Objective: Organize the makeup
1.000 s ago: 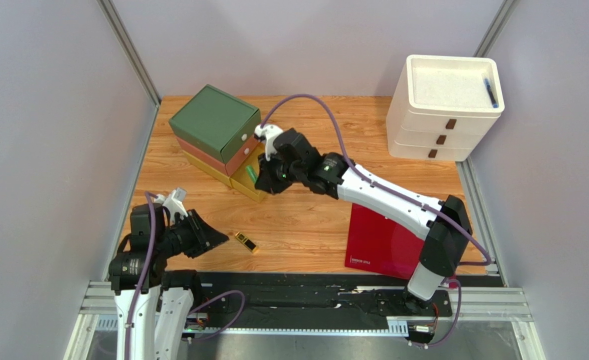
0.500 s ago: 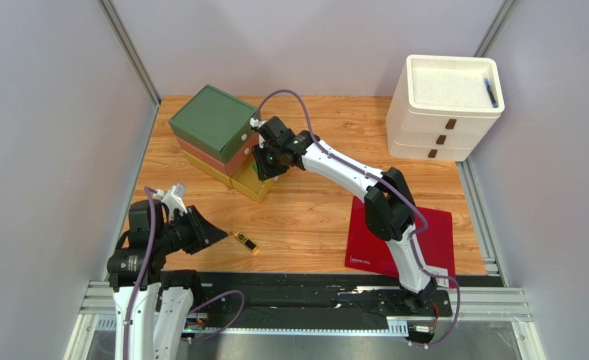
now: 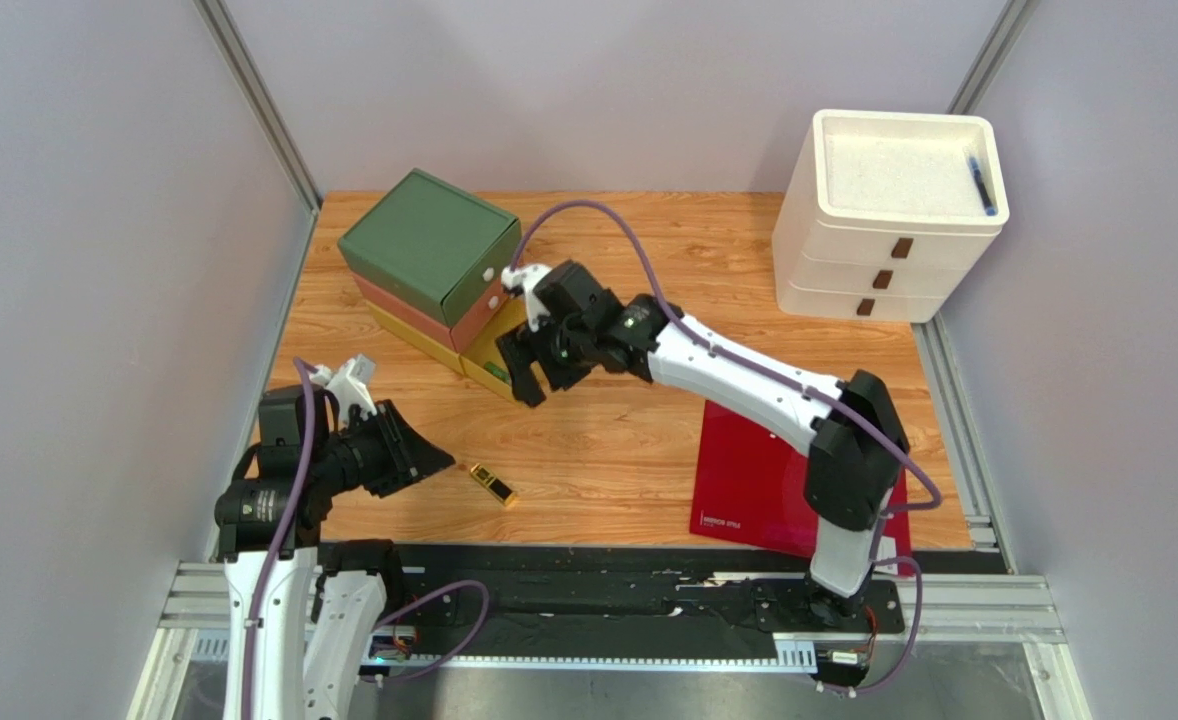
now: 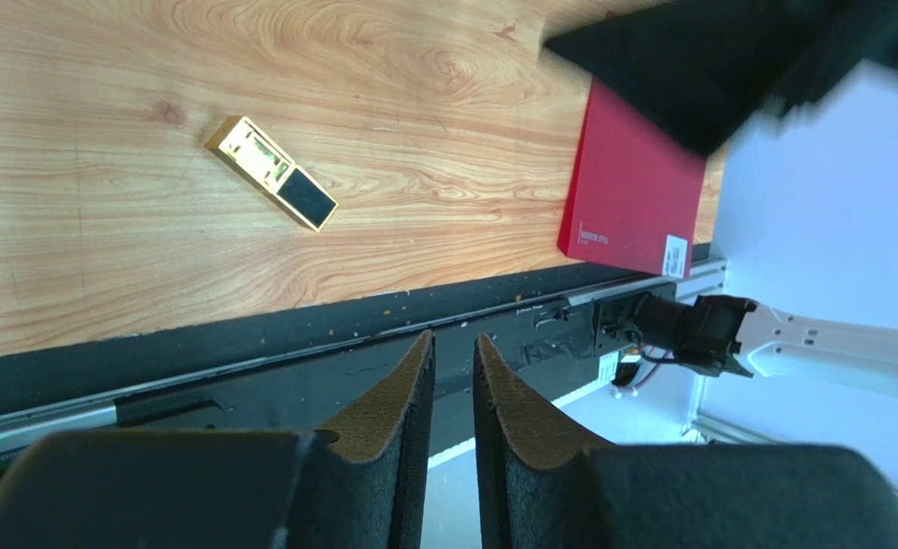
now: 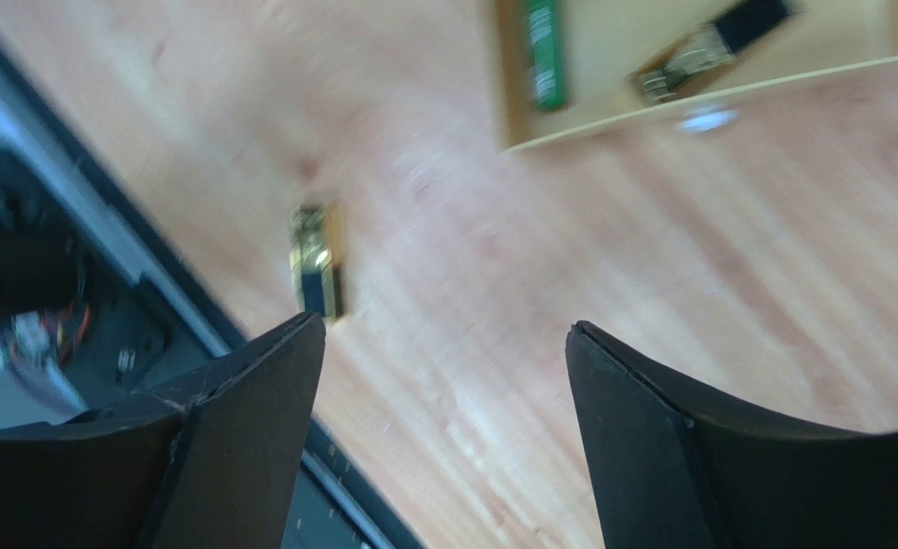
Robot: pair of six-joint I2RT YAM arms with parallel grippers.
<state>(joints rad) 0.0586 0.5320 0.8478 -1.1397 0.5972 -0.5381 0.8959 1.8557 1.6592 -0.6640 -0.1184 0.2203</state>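
Observation:
A gold lipstick tube (image 3: 493,483) (image 4: 273,189) (image 5: 314,257) lies on the wooden table near the front edge. Just left of it, my left gripper (image 3: 433,455) (image 4: 451,343) hovers with a narrow gap between its jaws and nothing in them. My right gripper (image 3: 540,372) (image 5: 446,332) hangs wide open and empty above the table, in front of the open yellow drawer (image 3: 499,365) (image 5: 694,97). In that drawer lie a green tube (image 5: 542,52) and another gold lipstick tube (image 5: 711,46). No other makeup shows.
The yellow drawer is the bottom of a green, orange and yellow stack (image 3: 430,248) at the back left. A white drawer unit (image 3: 888,225) stands at the back right with a small blue item (image 3: 978,180) on top. A flat red sheet (image 3: 768,480) (image 4: 637,183) lies front right.
My right gripper has opened wide and come down a little by the yellow drawer. The left arm has barely shifted, and the gold tube on the table has not moved.

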